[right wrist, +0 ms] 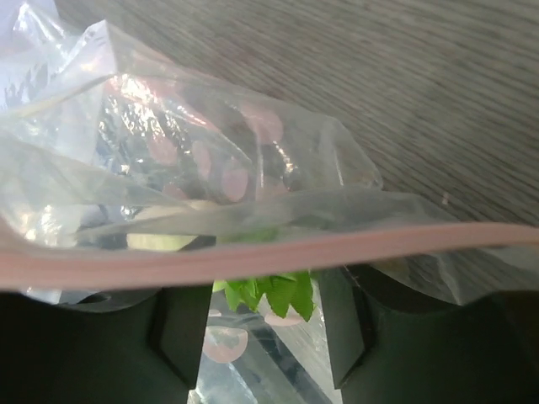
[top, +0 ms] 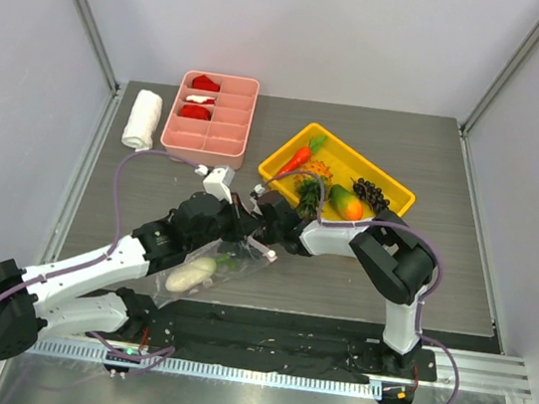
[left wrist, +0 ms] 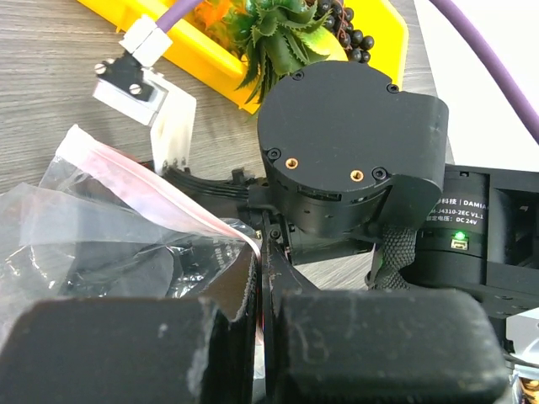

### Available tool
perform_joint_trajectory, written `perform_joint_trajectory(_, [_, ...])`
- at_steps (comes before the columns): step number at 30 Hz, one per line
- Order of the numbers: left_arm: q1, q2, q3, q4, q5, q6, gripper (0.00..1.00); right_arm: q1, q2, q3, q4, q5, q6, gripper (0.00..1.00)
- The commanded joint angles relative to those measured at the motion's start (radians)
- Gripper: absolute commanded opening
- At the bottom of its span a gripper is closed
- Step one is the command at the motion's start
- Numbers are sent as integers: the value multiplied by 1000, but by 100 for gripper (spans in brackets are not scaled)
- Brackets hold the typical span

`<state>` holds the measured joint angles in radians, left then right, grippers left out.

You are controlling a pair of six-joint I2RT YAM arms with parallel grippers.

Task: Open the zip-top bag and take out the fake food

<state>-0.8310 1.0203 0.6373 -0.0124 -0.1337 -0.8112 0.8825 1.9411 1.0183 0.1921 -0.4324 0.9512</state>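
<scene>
The clear zip-top bag point(top: 226, 261) lies at the front edge of the table, left of the middle, and a white radish point(top: 191, 273) shows inside it. My left gripper point(top: 240, 220) is shut on the bag's pink zip strip point(left wrist: 152, 189), which runs into its closed jaws point(left wrist: 263, 252). My right gripper point(right wrist: 263, 305) is open at the bag's mouth. The pink strip point(right wrist: 253, 252) crosses in front of its fingers, and the radish's green leaves point(right wrist: 269, 290) hang loose between them. A carrot point(top: 296, 159), pineapple point(top: 309, 193), mango point(top: 345, 205) and grapes point(top: 371, 193) lie in the yellow tray point(top: 357, 154).
A pink divided tray point(top: 227, 136) holding red-and-white pieces stands at the back left, with a rolled white towel point(top: 143, 119) beside it. The right arm's wrist fills much of the left wrist view, close to the left gripper.
</scene>
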Motion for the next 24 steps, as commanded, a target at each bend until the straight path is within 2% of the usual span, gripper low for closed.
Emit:
perform_joint_trajectory(1, [-2, -11, -11, 58, -1, -19, 0, 13, 36, 20, 18, 1, -74, 58])
perform_joint_trajectory(3, [-2, -9, -13, 61, 2, -22, 0, 15, 45, 22, 36, -5, -68, 56])
perform_joint_trajectory(4, [-3, -6, -13, 61, 3, -26, 0, 15, 54, 22, 68, -20, -49, 50])
perform_joint_trajectory(8, [-3, -9, -16, 52, 2, -28, 0, 15, 50, 8, 130, -25, -22, 38])
perform_joint_trajectory(9, [-3, -14, -16, 45, -3, -28, 0, 15, 45, 9, 138, -22, -25, 32])
perform_joint_trajectory(10, [-3, -17, -19, 43, -16, -28, 0, 12, 36, 15, 138, -16, -31, 19])
perform_joint_trajectory(12, [-2, -38, -30, 35, -33, -36, 0, 0, 18, 16, 154, -11, -37, 2])
perform_joint_trajectory(16, [-2, -107, -60, -30, -113, -52, 0, -27, -82, -17, 124, 17, -46, 2])
perform_joint_trajectory(20, [-2, -212, -117, -75, -237, -68, 0, -33, -276, -30, 23, 99, -86, 2])
perform_joint_trajectory(24, [-2, -276, -159, -75, -264, -86, 0, -34, -398, 2, -78, 187, -153, 1])
